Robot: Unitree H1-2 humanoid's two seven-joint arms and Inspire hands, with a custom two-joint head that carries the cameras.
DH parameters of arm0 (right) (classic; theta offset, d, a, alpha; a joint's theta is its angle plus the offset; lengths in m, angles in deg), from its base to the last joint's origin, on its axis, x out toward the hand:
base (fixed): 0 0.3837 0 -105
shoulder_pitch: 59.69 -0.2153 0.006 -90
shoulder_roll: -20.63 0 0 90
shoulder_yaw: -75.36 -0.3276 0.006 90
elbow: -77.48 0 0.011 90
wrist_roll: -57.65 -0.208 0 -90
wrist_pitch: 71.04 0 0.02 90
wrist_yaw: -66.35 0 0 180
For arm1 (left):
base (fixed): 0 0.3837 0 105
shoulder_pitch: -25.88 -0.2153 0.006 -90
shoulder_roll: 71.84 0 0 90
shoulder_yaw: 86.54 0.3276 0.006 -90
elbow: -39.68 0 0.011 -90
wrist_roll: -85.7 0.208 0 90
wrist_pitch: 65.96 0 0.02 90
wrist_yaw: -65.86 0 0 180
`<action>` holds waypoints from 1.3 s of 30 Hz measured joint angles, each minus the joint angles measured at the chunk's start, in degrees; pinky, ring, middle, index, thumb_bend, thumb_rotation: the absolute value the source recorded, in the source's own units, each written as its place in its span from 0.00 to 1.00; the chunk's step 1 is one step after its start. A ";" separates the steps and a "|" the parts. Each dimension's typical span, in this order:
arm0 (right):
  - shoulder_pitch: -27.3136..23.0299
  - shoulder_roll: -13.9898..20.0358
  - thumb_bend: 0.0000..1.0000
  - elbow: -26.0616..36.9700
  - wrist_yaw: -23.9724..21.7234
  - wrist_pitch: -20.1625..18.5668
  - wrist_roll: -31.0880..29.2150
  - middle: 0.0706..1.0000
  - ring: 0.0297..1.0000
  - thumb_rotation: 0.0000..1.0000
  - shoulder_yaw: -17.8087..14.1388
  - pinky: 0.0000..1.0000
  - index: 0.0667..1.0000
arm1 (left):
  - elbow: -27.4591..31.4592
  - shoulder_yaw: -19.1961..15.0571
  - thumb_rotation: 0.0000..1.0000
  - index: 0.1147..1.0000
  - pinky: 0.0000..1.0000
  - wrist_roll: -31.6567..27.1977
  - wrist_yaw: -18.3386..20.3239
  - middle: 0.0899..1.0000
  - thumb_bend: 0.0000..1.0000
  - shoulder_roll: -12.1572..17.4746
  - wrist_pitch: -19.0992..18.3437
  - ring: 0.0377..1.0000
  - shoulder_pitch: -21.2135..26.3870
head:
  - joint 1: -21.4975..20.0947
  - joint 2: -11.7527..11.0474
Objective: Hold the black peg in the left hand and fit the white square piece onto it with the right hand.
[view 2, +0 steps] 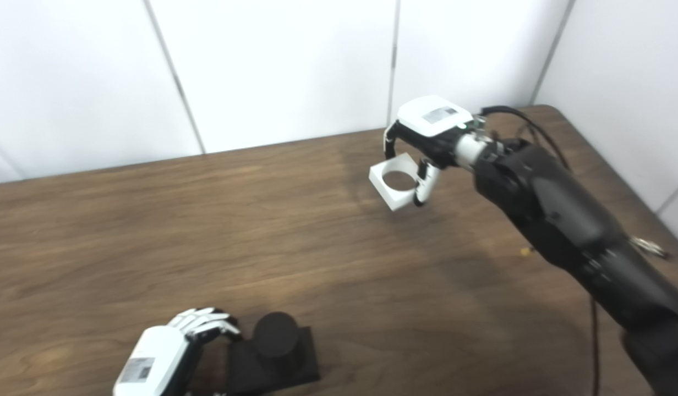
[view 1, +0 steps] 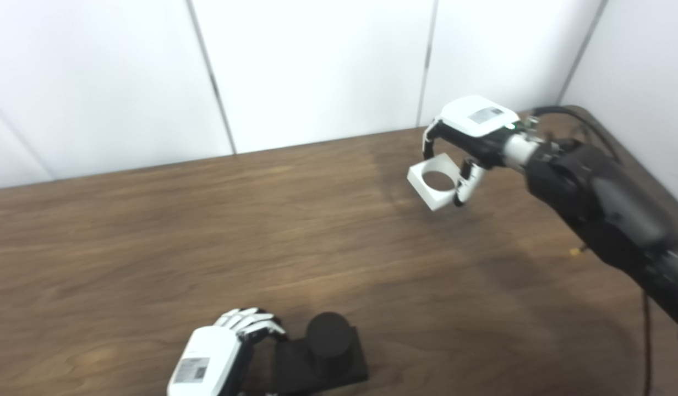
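Now my left hand (view 1: 220,352) grips the peg (view 1: 328,335) base on the table (view 1: 207,231). My right hand (view 1: 465,137) holds the square (view 1: 435,181) aloft, well apart.

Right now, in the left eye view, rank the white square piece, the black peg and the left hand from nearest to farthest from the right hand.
1. White square piece: held in the right hand, far right of the table.
2. Black peg: near edge, standing on its black base.
3. Left hand: near edge, just left of the peg, gripping the base.
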 measured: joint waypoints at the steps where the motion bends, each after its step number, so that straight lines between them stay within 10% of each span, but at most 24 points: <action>1: 0.48 -0.06 0.52 2.31 -0.89 0.01 -0.41 0.73 0.85 0.13 -0.15 0.85 0.45 | 0.31 0.18 0.05 0.42 0.83 0.40 0.51 0.71 0.52 -0.20 -0.55 0.79 0.07 | 0.96 0.44; 21: -0.41 -7.89 0.52 29.79 -25.05 -3.89 -3.85 0.72 0.84 0.13 0.15 0.88 0.45 | 2.53 1.90 0.05 0.42 0.83 4.26 6.55 0.71 0.52 -2.63 -4.77 0.79 2.08 | 4.41 6.77; 39: -2.55 -14.08 0.52 35.32 -34.71 -6.91 -2.05 0.72 0.86 0.13 1.89 0.90 0.45 | 2.64 1.87 0.05 0.42 0.81 4.25 6.97 0.70 0.52 -2.63 -4.65 0.78 2.58 | 3.96 8.35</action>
